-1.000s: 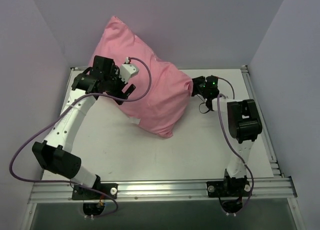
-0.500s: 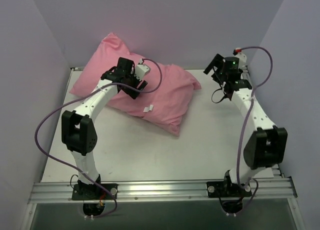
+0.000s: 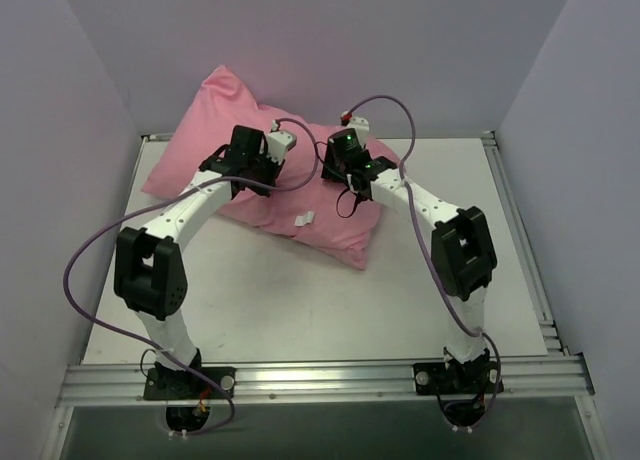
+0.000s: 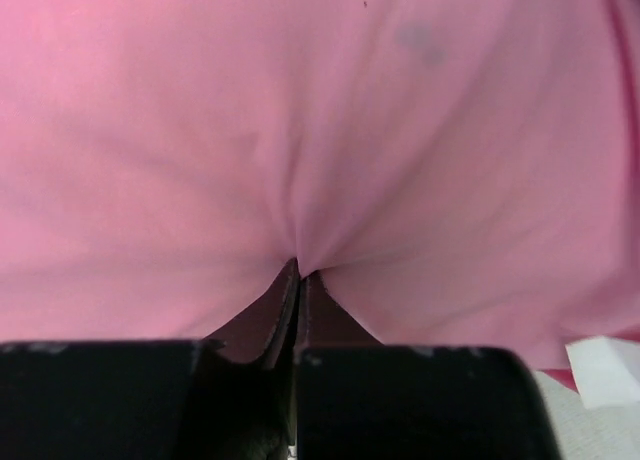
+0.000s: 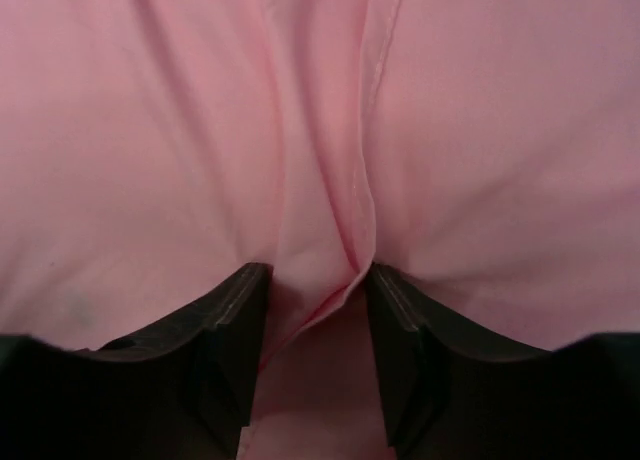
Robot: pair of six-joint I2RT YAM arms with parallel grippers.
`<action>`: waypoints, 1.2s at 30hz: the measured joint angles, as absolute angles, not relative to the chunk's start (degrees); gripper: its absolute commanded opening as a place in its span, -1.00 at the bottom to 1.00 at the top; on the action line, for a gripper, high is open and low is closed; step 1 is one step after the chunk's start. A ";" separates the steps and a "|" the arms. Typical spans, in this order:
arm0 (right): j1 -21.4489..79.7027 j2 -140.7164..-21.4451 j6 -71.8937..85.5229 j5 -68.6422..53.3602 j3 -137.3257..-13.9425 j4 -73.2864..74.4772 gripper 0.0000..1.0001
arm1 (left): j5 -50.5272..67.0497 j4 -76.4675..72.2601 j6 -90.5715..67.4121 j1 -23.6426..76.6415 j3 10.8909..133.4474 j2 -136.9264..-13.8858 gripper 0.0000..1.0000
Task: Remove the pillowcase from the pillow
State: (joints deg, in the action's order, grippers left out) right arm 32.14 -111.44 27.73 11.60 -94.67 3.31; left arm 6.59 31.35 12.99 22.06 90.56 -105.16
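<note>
The pink pillowcase (image 3: 330, 220) lies at the back of the table, stuffed full, its far left corner resting against the back wall. The pillow is hidden inside it. My left gripper (image 3: 262, 172) presses down on the case's middle, shut on a small pinch of plain pink cloth (image 4: 300, 130), its tips (image 4: 298, 270) together. My right gripper (image 3: 347, 183) sits close beside it on the right. Its fingers (image 5: 315, 275) stand partly apart with a seamed fold of the pillowcase (image 5: 200, 130) bunched between them, touching both pads.
A small white tag (image 3: 305, 219) sticks out of the case's near side, also in the left wrist view (image 4: 605, 370). Lilac walls close in the back and both sides. The white table (image 3: 300, 300) ends at a metal rail (image 3: 320, 375) in front.
The pillow has sunk a little. My right arm swung out to the back right, then in onto the case. My left gripper closed on the cloth.
</note>
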 measured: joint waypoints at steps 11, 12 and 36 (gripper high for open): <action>29.87 -106.34 29.06 12.62 -84.77 1.15 -0.40 | 4.86 29.17 8.14 20.25 88.84 -102.89 -0.95; 29.02 -103.96 29.08 12.62 -81.84 0.82 -0.43 | 4.75 29.08 7.81 19.09 88.84 -103.00 -0.95; 19.25 -94.54 32.91 -8.40 -55.31 -17.06 -1.00 | 8.19 35.83 14.68 24.08 96.36 -96.03 0.88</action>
State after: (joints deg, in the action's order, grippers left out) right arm 19.25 -94.54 32.91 -8.40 -55.31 -17.06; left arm 8.19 35.83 14.68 24.08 96.36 -96.03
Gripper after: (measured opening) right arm 0.028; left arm 0.947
